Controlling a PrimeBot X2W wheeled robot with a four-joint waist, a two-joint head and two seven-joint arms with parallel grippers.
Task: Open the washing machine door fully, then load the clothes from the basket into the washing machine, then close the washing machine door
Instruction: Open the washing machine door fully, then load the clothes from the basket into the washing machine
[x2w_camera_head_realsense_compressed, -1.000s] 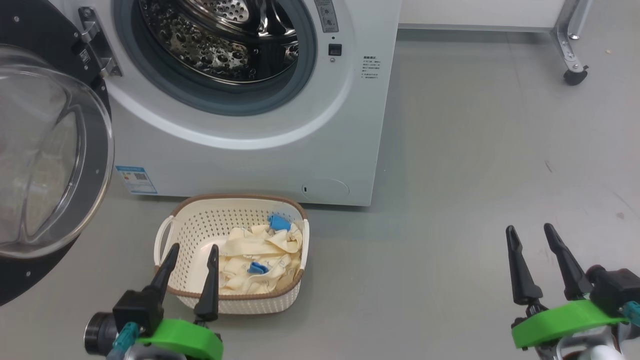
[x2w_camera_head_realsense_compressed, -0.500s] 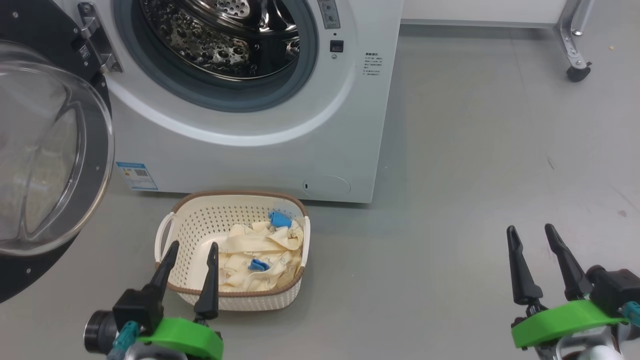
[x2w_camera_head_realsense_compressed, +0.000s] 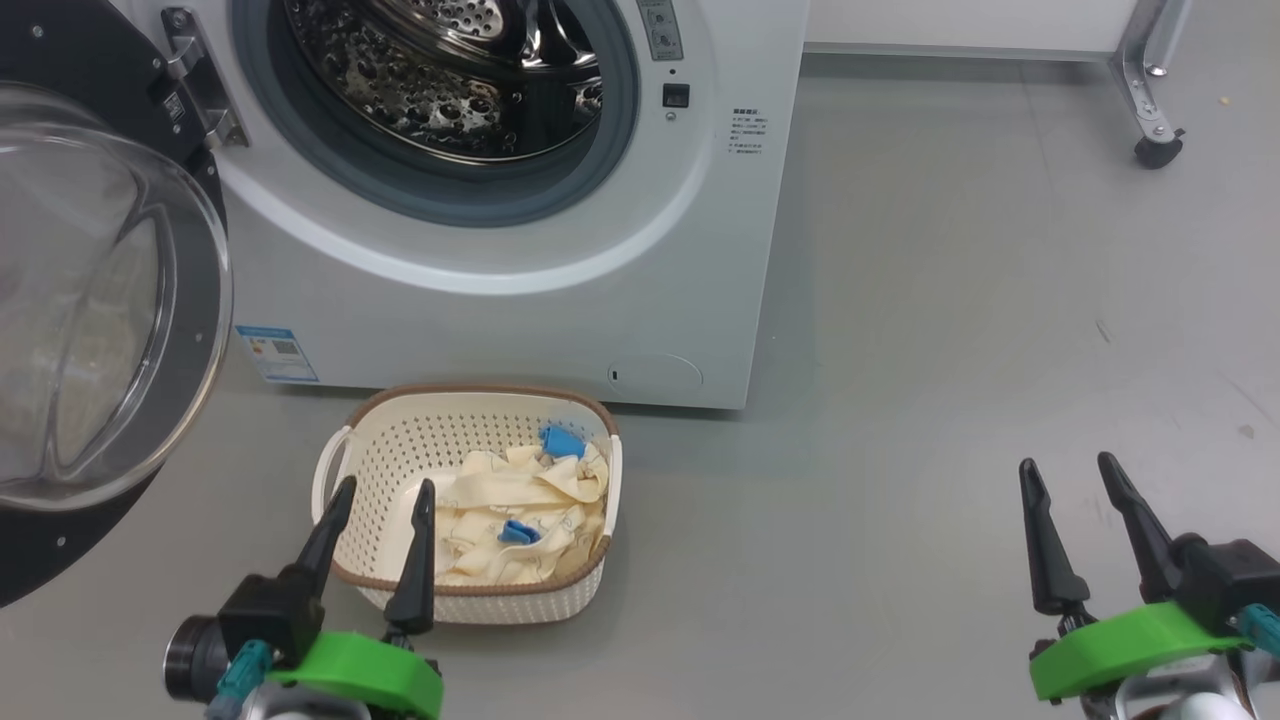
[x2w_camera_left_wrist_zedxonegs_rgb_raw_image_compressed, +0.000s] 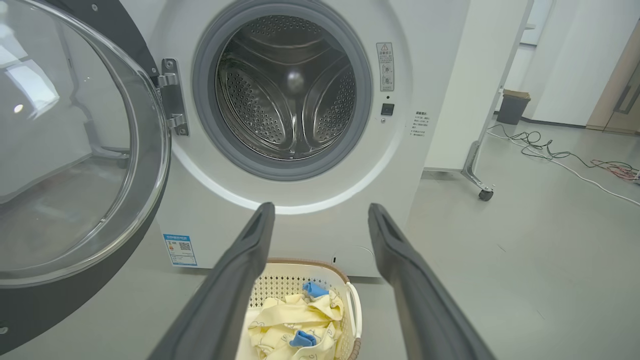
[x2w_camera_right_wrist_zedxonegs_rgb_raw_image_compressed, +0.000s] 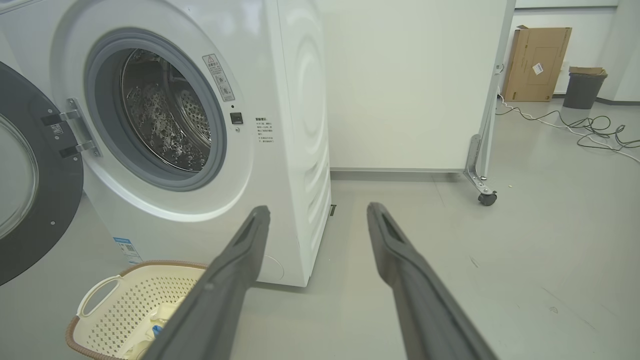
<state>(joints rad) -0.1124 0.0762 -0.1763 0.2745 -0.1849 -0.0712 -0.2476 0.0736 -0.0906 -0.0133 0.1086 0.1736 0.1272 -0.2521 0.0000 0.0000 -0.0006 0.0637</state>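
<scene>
The white washing machine (x2w_camera_head_realsense_compressed: 520, 250) stands with its steel drum (x2w_camera_head_realsense_compressed: 450, 70) exposed. Its door (x2w_camera_head_realsense_compressed: 90, 300), black-rimmed with a clear glass bowl, is swung wide to the left (x2w_camera_left_wrist_zedxonegs_rgb_raw_image_compressed: 75, 150). On the floor in front sits the cream basket (x2w_camera_head_realsense_compressed: 390, 450) holding the cream-yellow clothes (x2w_camera_head_realsense_compressed: 520, 520) with blue trim (x2w_camera_left_wrist_zedxonegs_rgb_raw_image_compressed: 295, 325). My left gripper (x2w_camera_head_realsense_compressed: 385, 490) is open, empty, above the basket's near left rim. My right gripper (x2w_camera_head_realsense_compressed: 1068, 468) is open and empty over bare floor far to the right. The basket (x2w_camera_right_wrist_zedxonegs_rgb_raw_image_compressed: 125, 300) shows low left in the right wrist view.
A white panel on a castor leg (x2w_camera_head_realsense_compressed: 1150, 150) stands at the back right. Cables (x2w_camera_right_wrist_zedxonegs_rgb_raw_image_compressed: 590, 125), a cardboard box (x2w_camera_right_wrist_zedxonegs_rgb_raw_image_compressed: 537, 62) and a grey bin (x2w_camera_right_wrist_zedxonegs_rgb_raw_image_compressed: 582, 87) lie farther back. Grey floor (x2w_camera_head_realsense_compressed: 950, 350) stretches right of the machine.
The head view has shifted slightly, so the whole scene sits a little differently. The right gripper appears a touch lower in the picture and both stay open.
</scene>
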